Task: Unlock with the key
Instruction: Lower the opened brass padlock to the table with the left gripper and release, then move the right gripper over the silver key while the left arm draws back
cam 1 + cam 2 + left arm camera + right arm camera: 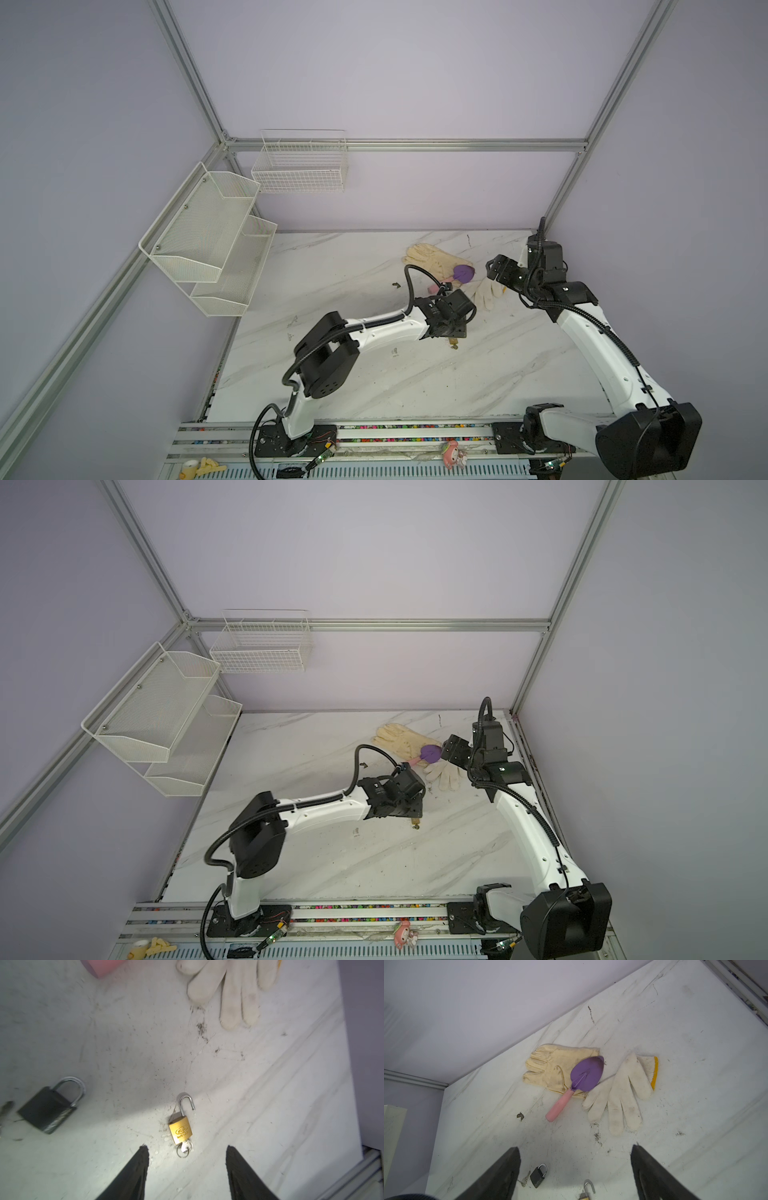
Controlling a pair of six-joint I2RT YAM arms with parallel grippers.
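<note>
The brass padlock [180, 1129] lies flat on the bench [270, 1084], its steel shackle [186, 1103] swung up with one leg free of the body. The key [185, 1147] sits in the keyhole at the other end, with its small ring resting on the marble. In both top views the lock shows only as a small brass spot [453, 344] [415, 824] just in front of the left arm's wrist, near the middle of the bench.

The left fingers [137, 1167] hang just over that key end — spread apart, one to each side of the key and ring, and gripping nothing. Whether the tips touch the bench I cannot tell.

Off to one side lies a black padlock [46, 1109] with its shackle shut; a second key [525, 1180] rests just beside it.

Farther back, a white knitted glove [618, 1095] with a yellow cuff lies palm down. A cream glove [556, 1068] lies next to it, near the rear wall. A trowel [583, 1078] with a purple blade and a pink handle rests across the cream glove, its blade edge touching the white one.

The right fingers [500, 1174] hover above the bench near the gloves — wide apart and empty.

Two white wire shelves [208, 237] and a wire basket [301, 166] hang on the walls at the far left corner.
</note>
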